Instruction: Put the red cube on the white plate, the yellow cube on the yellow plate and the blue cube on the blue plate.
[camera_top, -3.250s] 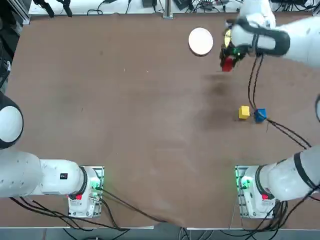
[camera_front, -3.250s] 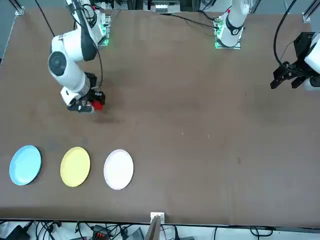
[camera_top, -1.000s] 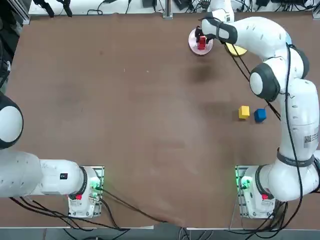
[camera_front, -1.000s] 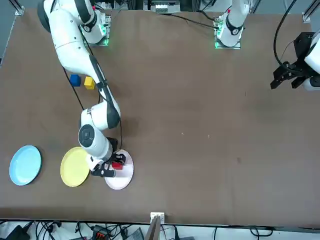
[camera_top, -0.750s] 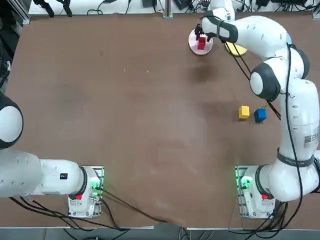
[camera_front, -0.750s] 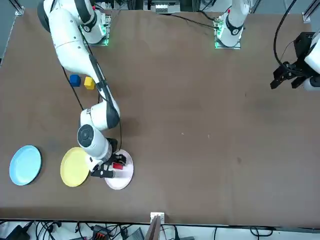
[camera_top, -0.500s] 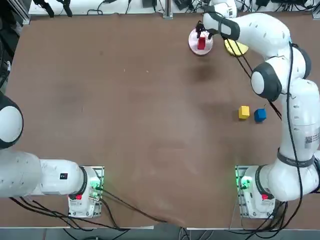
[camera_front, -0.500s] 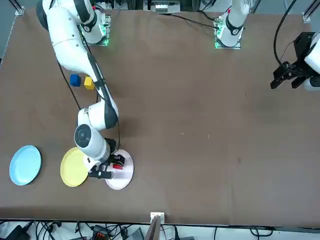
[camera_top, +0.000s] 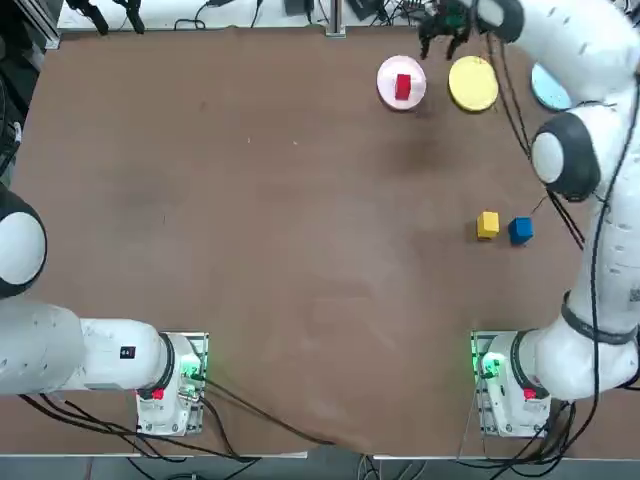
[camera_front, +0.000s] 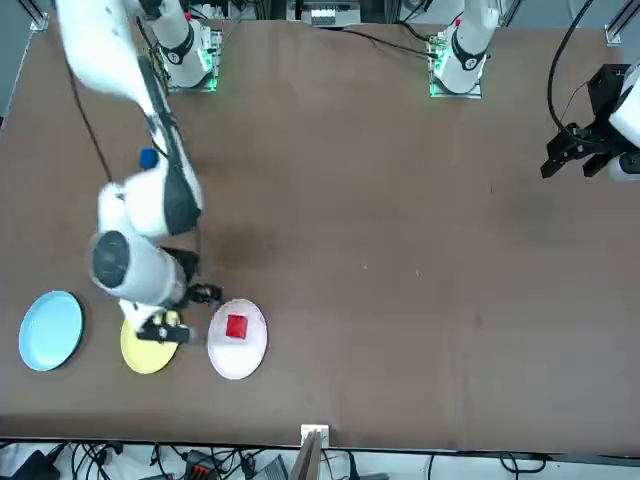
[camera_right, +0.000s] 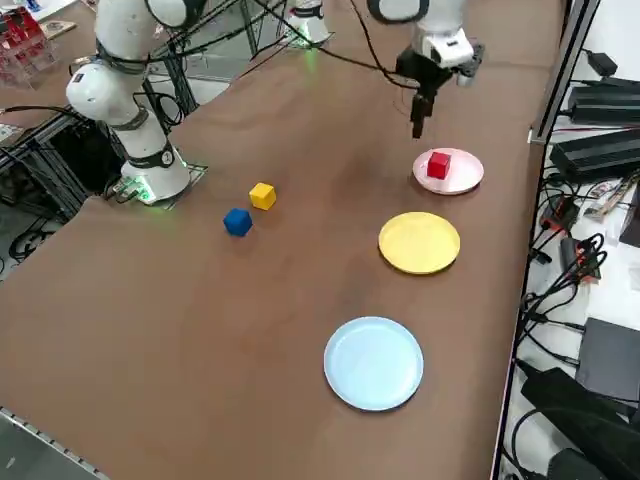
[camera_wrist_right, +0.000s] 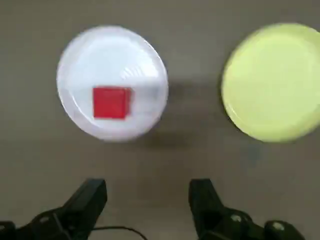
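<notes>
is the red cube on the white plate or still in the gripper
On the plate. The red cube lies on the white plate, and the right gripper is open and empty, clear of both.

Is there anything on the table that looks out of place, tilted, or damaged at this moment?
Nothing stands out. The red cube sits flat on the white plate, a little off its centre. The yellow plate and blue plate lie empty, and the yellow cube and blue cube wait on the table. The right gripper is open, holding nothing.
</notes>
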